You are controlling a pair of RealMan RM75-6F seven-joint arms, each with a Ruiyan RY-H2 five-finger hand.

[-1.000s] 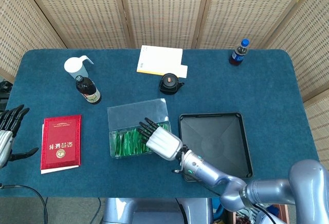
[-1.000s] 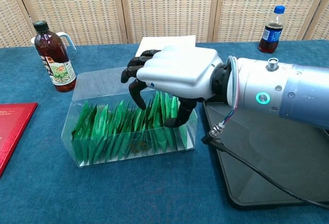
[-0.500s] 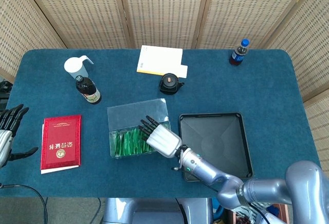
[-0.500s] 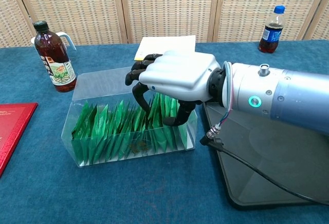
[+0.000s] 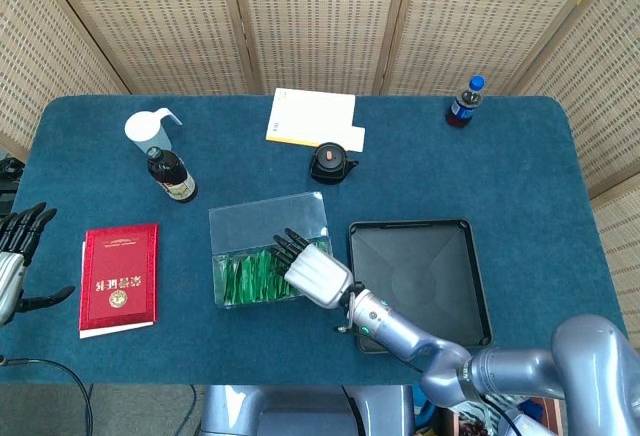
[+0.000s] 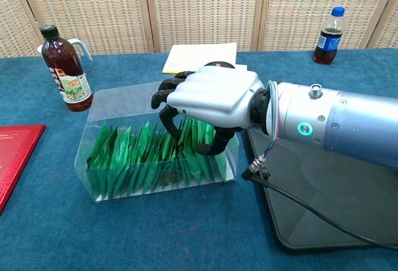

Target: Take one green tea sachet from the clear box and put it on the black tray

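The clear box [image 5: 268,218] stands at the table's middle, packed with a row of upright green tea sachets [image 6: 134,156]. My right hand [image 6: 211,97] is inside the box at its right end, fingers curled down among the sachets and thumb low on the near side. A gap with sachets in it still shows between thumb and fingers. No sachet is lifted. In the head view the right hand [image 5: 315,273] covers the box's right end. The black tray [image 5: 440,256] lies bare just right of the box. My left hand [image 5: 15,256] hovers at the table's left edge, fingers spread, holding nothing.
A brown bottle [image 6: 66,69] and a white jug [image 5: 148,128] stand at the back left. A red booklet [image 5: 120,278] lies left of the box. A pale book [image 5: 310,116], a small black pot [image 5: 332,163] and a cola bottle [image 5: 464,102] stand behind.
My right hand has sunk a little lower into the box's right end, its fingers and thumb reaching deeper among the sachets. The left hand has not moved.
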